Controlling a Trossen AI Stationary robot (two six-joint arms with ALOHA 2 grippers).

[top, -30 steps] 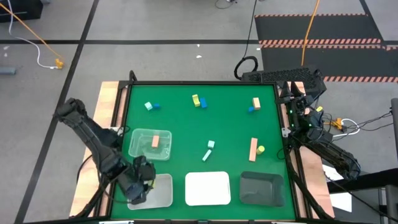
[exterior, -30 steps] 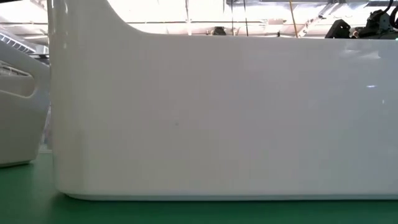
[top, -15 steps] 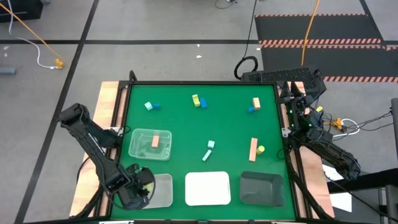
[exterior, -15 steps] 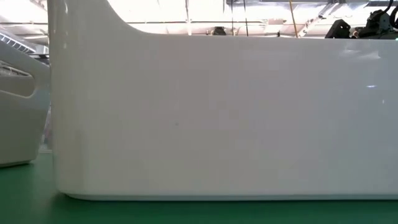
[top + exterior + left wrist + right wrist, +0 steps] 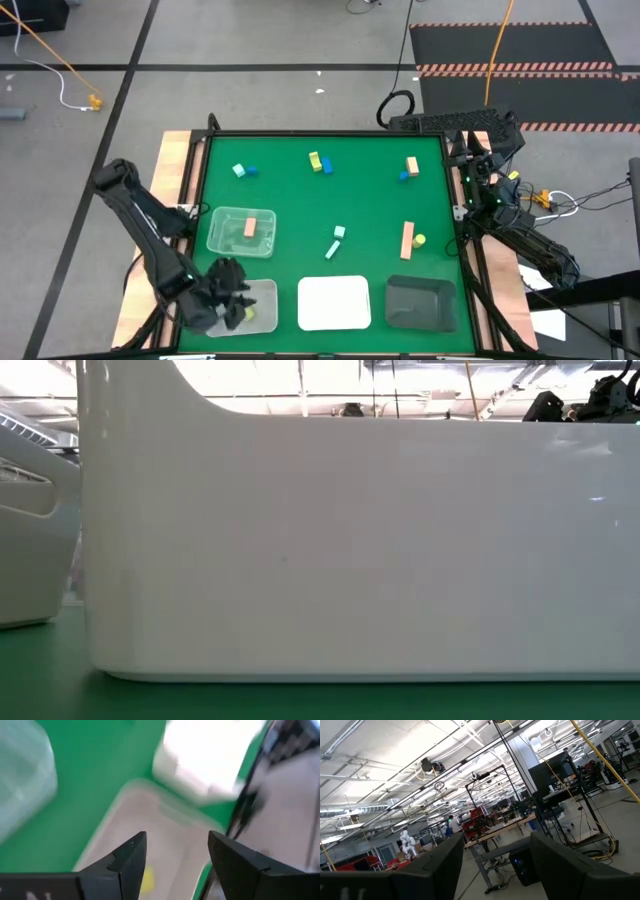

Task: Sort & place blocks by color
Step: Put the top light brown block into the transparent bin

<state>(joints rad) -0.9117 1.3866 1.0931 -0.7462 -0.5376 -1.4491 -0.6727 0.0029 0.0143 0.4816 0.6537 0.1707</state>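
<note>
high view: left gripper above front-left grey tray, jaws parted, empty
yellow-green block: lying in that tray, just beneath the jaws
right gripper: parked at table's right edge, jaws apart
nearer arm for most remaining blocks: right, judged

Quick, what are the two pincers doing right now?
Left pincer: open, empty, over the grey tray holding a yellow-green block.
Right pincer: open, empty, parked off the table.

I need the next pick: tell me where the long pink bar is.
In the high view the pink bar lies on the mat's right side, beside a yellow block, above the dark tray.
</note>
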